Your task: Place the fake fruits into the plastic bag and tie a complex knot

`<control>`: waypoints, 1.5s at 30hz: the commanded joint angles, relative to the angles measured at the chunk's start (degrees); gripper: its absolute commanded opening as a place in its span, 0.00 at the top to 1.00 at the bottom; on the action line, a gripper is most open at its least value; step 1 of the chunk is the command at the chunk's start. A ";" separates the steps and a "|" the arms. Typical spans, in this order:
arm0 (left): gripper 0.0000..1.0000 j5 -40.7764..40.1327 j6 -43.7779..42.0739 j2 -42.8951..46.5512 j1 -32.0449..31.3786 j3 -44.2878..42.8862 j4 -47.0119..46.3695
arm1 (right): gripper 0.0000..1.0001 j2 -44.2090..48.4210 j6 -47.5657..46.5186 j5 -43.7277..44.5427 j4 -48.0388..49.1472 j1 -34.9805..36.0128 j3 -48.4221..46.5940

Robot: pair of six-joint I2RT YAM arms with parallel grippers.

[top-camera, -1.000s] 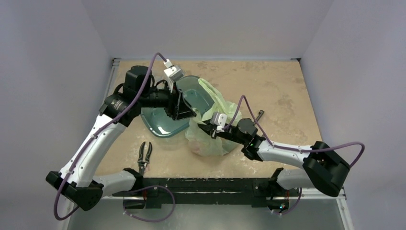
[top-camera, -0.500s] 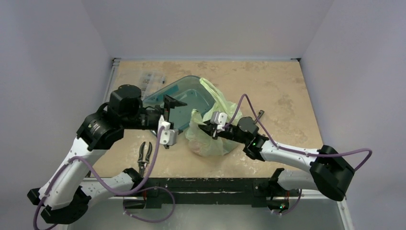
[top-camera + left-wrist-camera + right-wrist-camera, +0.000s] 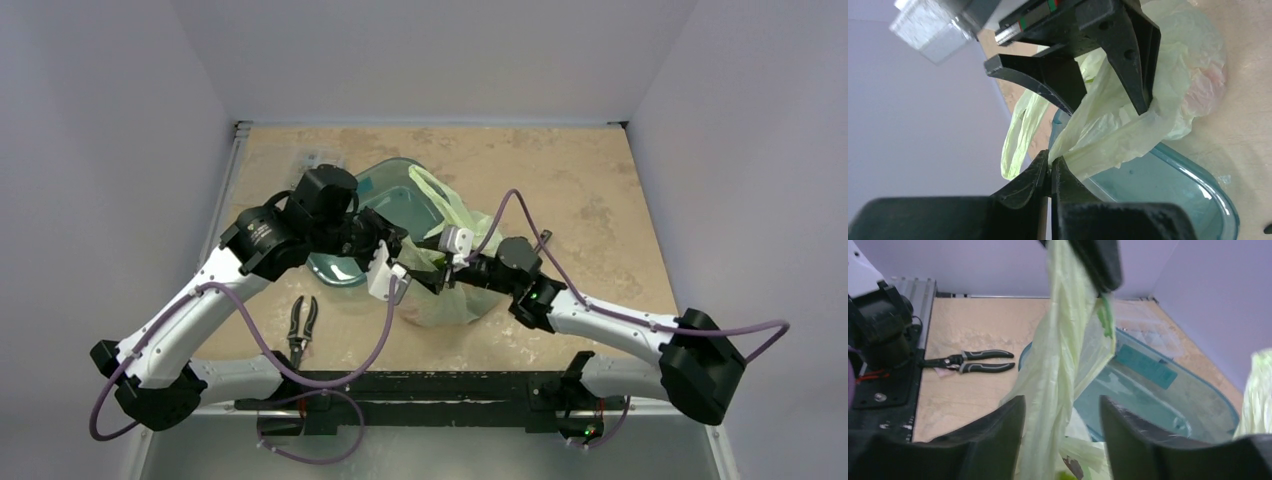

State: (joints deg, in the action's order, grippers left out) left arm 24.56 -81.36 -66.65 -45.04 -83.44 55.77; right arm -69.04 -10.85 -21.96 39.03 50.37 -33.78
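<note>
Left wrist view: I am pinching a twisted strand of the plastic bag in the fully closed left gripper, with the bag's bulk lying beyond its tips. The right gripper is standing part open astride that strand, gripping nothing. I am judging it best to be pulling the strand taut before the right closes.

The bag is thin, crinkly, pale green and see-through. Its full, rounded body rests on the table near the middle. The top is gathered upward into a twisted strip, whose end is pinched tight in the left claw. One handle loop hangs loose beside it. A reddish-pink fruit shows dimly through the film; the other fruits cannot be made out.
</note>
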 commanded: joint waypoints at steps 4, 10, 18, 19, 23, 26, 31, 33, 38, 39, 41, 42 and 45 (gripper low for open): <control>1.00 2.14 12.78 0.08 -0.24 -3.58 1.19 | 0.13 12.82 3.43 2.60 -10.59 -1.68 -2.57; 1.00 1.97 28.79 -1.58 -0.21 -4.76 -3.43 | 0.01 8.10 15.80 6.00 -2.21 -0.57 -3.45; 1.00 -0.99 52.01 -3.21 0.34 -6.64 -11.16 | 0.16 -7.62 18.24 12.68 16.37 2.88 -5.79; 1.00 -0.08 55.45 -3.03 0.96 -6.79 -12.23 | 0.27 -9.28 18.16 14.23 16.72 2.89 -5.74; 1.00 8.92 71.04 -1.41 6.50 -5.99 -17.10 | 0.64 -13.22 14.19 12.48 21.84 2.88 -0.90; 1.00 15.87 80.53 -0.83 11.25 -4.72 -21.73 | 0.76 -16.04 10.33 10.57 23.20 2.89 2.58; 1.00 21.14 84.42 0.68 13.70 -1.81 -23.89 | 0.87 -19.23 6.03 7.38 23.15 2.80 5.78; 1.00 23.25 85.47 0.90 14.82 -1.07 -24.36 | 0.84 -19.76 5.30 6.69 22.21 2.80 6.56; 1.00 25.63 82.37 1.03 15.69 -0.86 -22.98 | 0.56 -19.82 5.29 5.45 19.48 2.80 7.93; 1.00 25.63 81.91 1.07 15.68 -0.97 -22.92 | 0.58 -19.91 5.70 5.55 19.41 2.80 7.99; 1.00 26.29 81.61 0.80 15.77 -1.30 -22.98 | 0.71 -20.34 6.45 6.02 18.97 2.80 7.99; 1.00 26.71 81.58 0.70 15.79 -1.55 -22.79 | 0.79 -20.44 6.49 6.06 18.87 2.73 8.05; 1.00 27.27 80.24 0.49 15.81 -2.01 -23.61 | 1.00 -21.13 6.46 5.96 18.61 2.72 7.99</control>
State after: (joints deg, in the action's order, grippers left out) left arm 46.52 -0.16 -68.97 -29.87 -81.82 41.30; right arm -87.99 -4.10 -15.16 64.25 53.15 -27.59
